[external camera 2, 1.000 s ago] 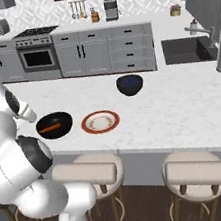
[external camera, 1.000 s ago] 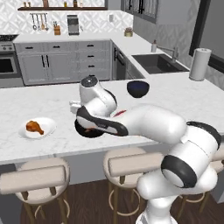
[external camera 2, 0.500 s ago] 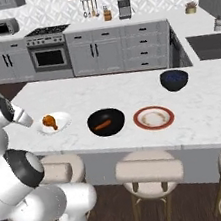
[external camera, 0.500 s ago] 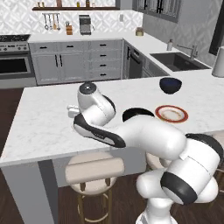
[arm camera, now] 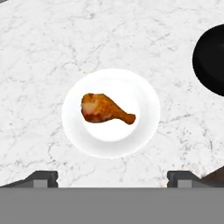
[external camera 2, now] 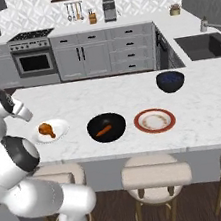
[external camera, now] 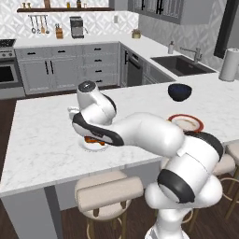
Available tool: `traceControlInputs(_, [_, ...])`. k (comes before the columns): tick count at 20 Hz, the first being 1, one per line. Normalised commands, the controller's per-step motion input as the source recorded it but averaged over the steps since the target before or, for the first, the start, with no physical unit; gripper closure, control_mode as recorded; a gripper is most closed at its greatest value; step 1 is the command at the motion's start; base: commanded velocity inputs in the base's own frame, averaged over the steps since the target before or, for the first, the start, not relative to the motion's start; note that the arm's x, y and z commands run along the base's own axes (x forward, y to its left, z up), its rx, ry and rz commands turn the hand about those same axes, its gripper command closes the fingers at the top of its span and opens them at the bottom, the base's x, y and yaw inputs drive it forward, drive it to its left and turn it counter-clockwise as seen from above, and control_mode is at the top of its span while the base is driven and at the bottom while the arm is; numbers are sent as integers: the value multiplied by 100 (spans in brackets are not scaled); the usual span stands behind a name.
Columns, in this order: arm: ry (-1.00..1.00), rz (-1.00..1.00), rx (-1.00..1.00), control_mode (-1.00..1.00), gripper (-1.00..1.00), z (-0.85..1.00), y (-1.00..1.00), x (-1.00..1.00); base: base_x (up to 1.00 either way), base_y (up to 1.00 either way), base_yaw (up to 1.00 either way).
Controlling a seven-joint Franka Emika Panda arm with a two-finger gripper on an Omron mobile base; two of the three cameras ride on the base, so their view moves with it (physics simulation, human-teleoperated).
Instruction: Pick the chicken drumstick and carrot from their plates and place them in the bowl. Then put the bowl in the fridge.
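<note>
— Where's the golden-brown roasted chicken drumstick (arm camera: pixel 106 109)?
— On the plain white round plate (arm camera: pixel 144 127), beside the glossy black bowl (external camera 2: pixel 106 128) holding the thin orange carrot (external camera 2: pixel 104 130).
— And the two-finger gripper (arm camera: pixel 112 177)?
— Above the plate — jaws wide apart, empty.

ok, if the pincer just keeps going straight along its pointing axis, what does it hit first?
Most likely the chicken drumstick on the white plate: the hand view looks straight down on it, with the open pincer above. Depth is unclear; it may graze the plate's near edge instead.
</note>
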Motion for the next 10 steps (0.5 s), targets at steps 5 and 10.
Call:
traceControlInputs(5, [7, 28, 0, -100, -100, -24, -42, 82, 0, 0, 0])
traceControlInputs(10, [16, 47, -5, -100, -100, -53, -19, 62, 0, 0, 0])
